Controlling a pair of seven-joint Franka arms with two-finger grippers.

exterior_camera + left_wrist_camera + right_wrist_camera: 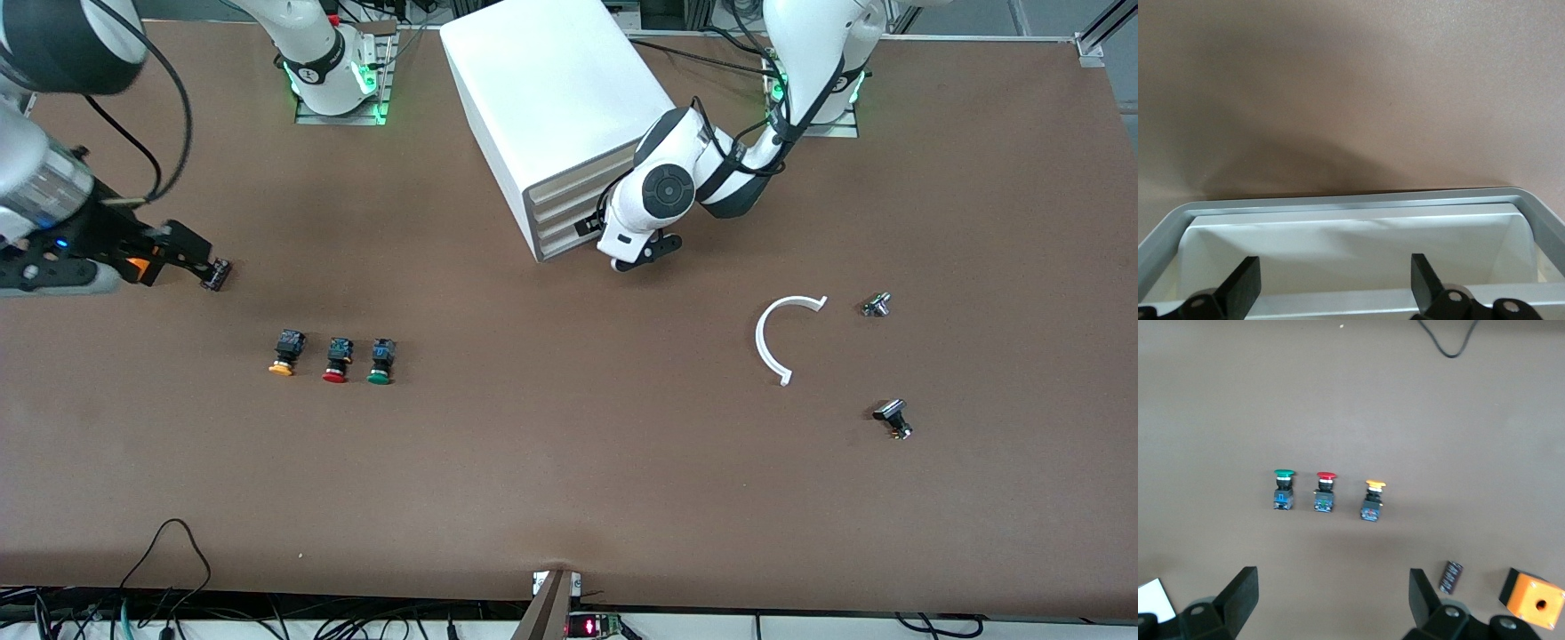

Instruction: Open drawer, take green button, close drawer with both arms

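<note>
Green button (pixel 380 362) sits on the bench (pixel 569 498) in a row with the red (pixel 336 360) and yellow (pixel 286 352) ones. Right tool (pixel 216 274) is wide above the bench, moving. Left tool (pixel 642 258), wide, at the cabinet's (pixel 551 98) lowest drawer (pixel 569 242). Risk: fingers hooking a neighbouring drawer front.

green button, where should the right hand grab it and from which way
Probably by the black body of the green button, coming straight down. It lies on its side, cap toward the front camera, so the body offers flat sides. The red button lies close beside it, so the open right hand needs care there.
</note>
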